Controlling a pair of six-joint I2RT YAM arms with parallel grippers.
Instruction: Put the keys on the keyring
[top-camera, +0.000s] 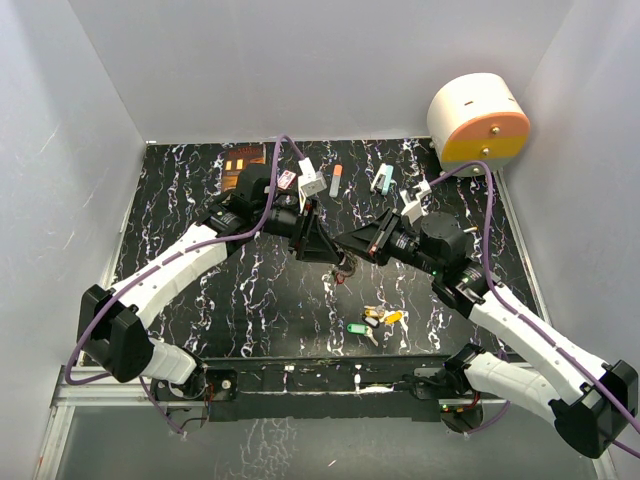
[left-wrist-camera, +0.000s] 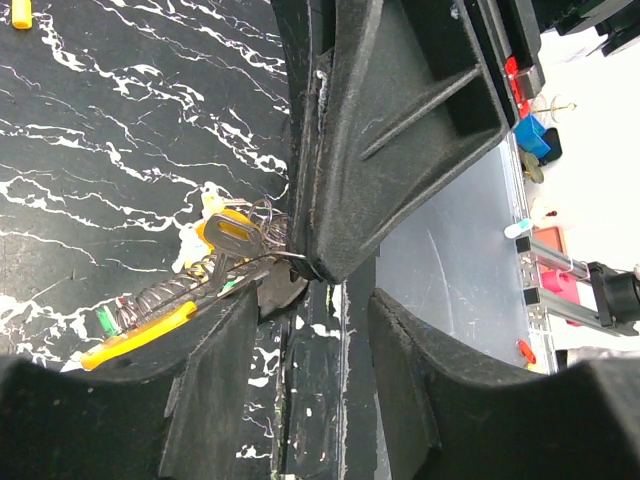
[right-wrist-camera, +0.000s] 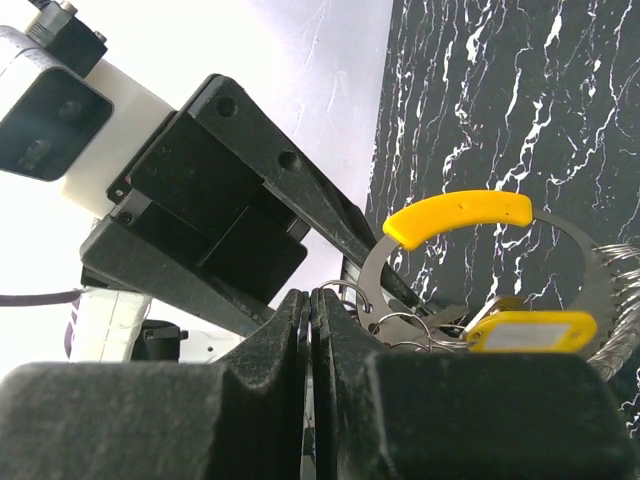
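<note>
My right gripper (top-camera: 345, 250) is shut over the middle of the table, pinching a thin wire of the keyring (right-wrist-camera: 560, 232), a wide silvery ring with a yellow sleeve. A yellow-headed key (right-wrist-camera: 530, 330) and small wire rings hang on it. In the left wrist view the right fingertips (left-wrist-camera: 318, 255) grip the wire, with the yellow key (left-wrist-camera: 228, 232) and a coiled spring beside them. My left gripper (left-wrist-camera: 315, 310) is open and empty, its jaws just below the right fingertips; it touches nothing. Loose keys (top-camera: 375, 318) with green and yellow heads lie on the table nearer the front.
A white and orange cylinder (top-camera: 478, 120) stands at the back right corner. Small coloured items (top-camera: 337, 180) lie along the back of the black marbled table (top-camera: 220, 300). A metal rail (top-camera: 300, 385) runs along the front edge.
</note>
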